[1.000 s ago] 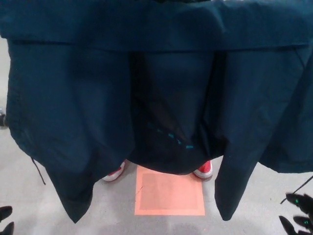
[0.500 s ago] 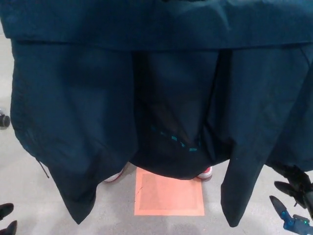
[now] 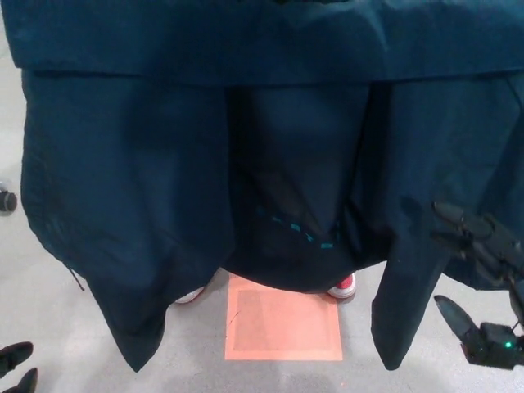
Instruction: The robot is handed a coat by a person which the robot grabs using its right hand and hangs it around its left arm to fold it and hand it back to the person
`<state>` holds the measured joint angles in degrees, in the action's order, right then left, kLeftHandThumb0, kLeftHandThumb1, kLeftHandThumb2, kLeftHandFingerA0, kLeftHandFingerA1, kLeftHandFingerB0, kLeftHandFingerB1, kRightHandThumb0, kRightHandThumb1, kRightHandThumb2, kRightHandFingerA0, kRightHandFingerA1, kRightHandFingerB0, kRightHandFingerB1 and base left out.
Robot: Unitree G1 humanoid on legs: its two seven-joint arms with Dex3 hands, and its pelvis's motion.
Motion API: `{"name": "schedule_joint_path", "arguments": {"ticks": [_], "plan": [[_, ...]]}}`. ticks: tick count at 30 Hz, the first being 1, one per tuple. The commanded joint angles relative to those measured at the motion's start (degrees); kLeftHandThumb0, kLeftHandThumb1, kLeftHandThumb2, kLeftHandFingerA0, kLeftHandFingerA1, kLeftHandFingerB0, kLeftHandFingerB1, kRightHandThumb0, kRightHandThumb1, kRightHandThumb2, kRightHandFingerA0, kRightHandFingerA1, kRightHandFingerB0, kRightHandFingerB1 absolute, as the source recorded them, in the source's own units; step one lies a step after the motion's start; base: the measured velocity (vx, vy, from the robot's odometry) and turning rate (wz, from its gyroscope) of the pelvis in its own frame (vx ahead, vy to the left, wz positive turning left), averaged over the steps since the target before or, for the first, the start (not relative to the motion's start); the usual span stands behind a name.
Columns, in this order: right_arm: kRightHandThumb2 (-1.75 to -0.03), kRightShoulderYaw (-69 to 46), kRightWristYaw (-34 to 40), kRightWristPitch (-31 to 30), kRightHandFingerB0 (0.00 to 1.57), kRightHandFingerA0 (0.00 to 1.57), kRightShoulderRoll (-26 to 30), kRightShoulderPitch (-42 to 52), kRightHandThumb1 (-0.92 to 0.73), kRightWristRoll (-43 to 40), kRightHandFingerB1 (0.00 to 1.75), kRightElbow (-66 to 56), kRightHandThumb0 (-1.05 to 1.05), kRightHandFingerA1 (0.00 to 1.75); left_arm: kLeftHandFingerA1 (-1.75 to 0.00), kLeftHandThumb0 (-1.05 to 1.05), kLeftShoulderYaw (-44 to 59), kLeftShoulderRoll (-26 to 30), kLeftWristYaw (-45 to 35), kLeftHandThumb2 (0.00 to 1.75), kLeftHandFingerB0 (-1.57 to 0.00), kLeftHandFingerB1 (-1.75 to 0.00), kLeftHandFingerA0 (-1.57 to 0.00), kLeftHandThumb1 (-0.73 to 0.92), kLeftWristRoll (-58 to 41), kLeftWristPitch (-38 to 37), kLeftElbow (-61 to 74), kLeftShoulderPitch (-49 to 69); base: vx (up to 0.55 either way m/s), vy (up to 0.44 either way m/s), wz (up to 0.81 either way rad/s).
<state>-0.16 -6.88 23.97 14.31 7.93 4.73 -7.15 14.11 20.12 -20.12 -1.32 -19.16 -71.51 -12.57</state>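
Hanging spread wide across nearly the whole head view, the dark blue coat [image 3: 164, 164] is held up off the floor [image 3: 49, 311]. Its top runs out past the upper edge. Two long panels drop to points at lower left and lower right, with a shorter middle section between them.

Right hand [image 3: 489, 244]: open, fingers [image 3: 458, 223] spread, thumb apart below them, gripping nothing. It sits in front of the coat's right-side panel; whether it touches the cloth cannot be told.

Left hand [image 3: 16, 368]: only a sliver shows at the bottom left; open or closed cannot be told.

Below the hem: a person's red shoes [image 3: 344, 286] and an orange square [image 3: 282, 323] on the floor.
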Motion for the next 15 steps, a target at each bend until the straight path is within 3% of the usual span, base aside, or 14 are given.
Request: {"name": "schedule_joint_path", "arguments": {"ticks": [1, 4, 5, 7, 8, 12, 13, 14, 15], "plan": [[-0.86, -3.72, -1.46, -6.35, 0.15, 0.24, 9.23, -5.57, -0.48, -23.54, 0.39, -47.03, -0.81, 0.44, -0.44, -0.71, 1.77, 1.11, -2.34, 0.99, -0.02, -0.40, -0.06, 0.67, -2.58, -0.66, -0.31, 1.03, 0.00, 0.000, 0.00], [-0.84, -5.15, -1.25, -12.00, 0.14, 0.20, 11.55, -10.26, -0.48, -26.00, 0.39, -47.60, -0.78, 0.42, -0.41, -0.68, 0.69, 1.53, -2.38, 1.02, -0.03, -0.39, -0.03, 0.72, -1.31, -2.09, -0.36, 1.49, 0.00, 0.000, 0.00], [-0.87, -6.03, -1.26, -15.63, 0.11, 0.18, 13.04, -12.62, -0.50, -26.21, 0.39, -47.79, -0.77, 0.42, -0.48, -0.33, 1.37, 1.36, -2.49, 1.13, 0.00, -0.47, 0.00, 0.61, -2.08, -1.43, -0.41, 1.24, 0.00, 0.000, 0.00], [-0.91, -4.88, -3.63, -17.12, 0.11, 0.15, 13.55, -21.95, -0.57, -25.00, 0.39, -42.90, -0.81, 0.43, -0.47, -0.34, 1.70, 1.38, -2.53, 1.12, 0.00, -0.47, 0.00, 0.60, -2.50, -0.42, -0.22, 1.06, 0.00, 0.000, 0.00], [-0.63, -4.29, -4.17, -17.95, 0.17, 0.23, 13.30, -25.05, -0.71, -24.27, 0.26, -41.39, -0.79, 0.31, -0.47, -0.34, 1.81, 1.41, -2.60, 1.12, 0.00, -0.47, 0.00, 0.61, -2.63, 0.01, -0.15, 0.98, 0.00, 0.000, 0.00], [-0.63, -1.25, -7.29, -17.82, 0.17, 0.21, 11.47, -39.03, -0.75, -19.81, 0.27, -32.13, -0.85, 0.28, -0.47, -0.33, 2.20, 1.36, -2.94, 1.13, 0.00, -0.46, 0.00, 0.62, -2.97, -0.07, 0.07, 0.31, 0.00, 0.000, 0.00], [-1.01, -0.52, -7.51, -20.01, 0.00, 0.00, 11.40, -41.99, -0.36, -18.42, 0.47, -31.27, -0.39, 0.48, -0.47, -0.32, 1.84, 1.52, -2.96, 1.14, 0.00, -0.46, 0.00, 0.62, -2.48, -1.44, 0.22, 0.40, 0.00, 0.000, 0.00], [-1.01, 0.09, -7.82, -21.67, 0.00, 0.00, 11.37, -44.23, -0.36, -17.68, 0.47, -30.67, -0.39, 0.48, -0.47, -0.32, 1.47, 1.65, -2.69, 1.14, 0.00, -0.46, 0.00, 0.62, -1.96, -2.31, 0.31, 0.46, 0.00, 0.000, 0.00], [-1.03, 0.68, -8.48, -22.72, 0.06, 0.08, 11.63, -46.43, -0.61, -15.84, 0.36, -29.72, -0.85, 0.41, -0.48, -0.33, 1.09, 1.87, -2.36, 1.13, 0.00, -0.47, 0.00, 0.61, -1.49, -1.94, 0.33, 0.38, 0.00, 0.000, 0.00]]}}
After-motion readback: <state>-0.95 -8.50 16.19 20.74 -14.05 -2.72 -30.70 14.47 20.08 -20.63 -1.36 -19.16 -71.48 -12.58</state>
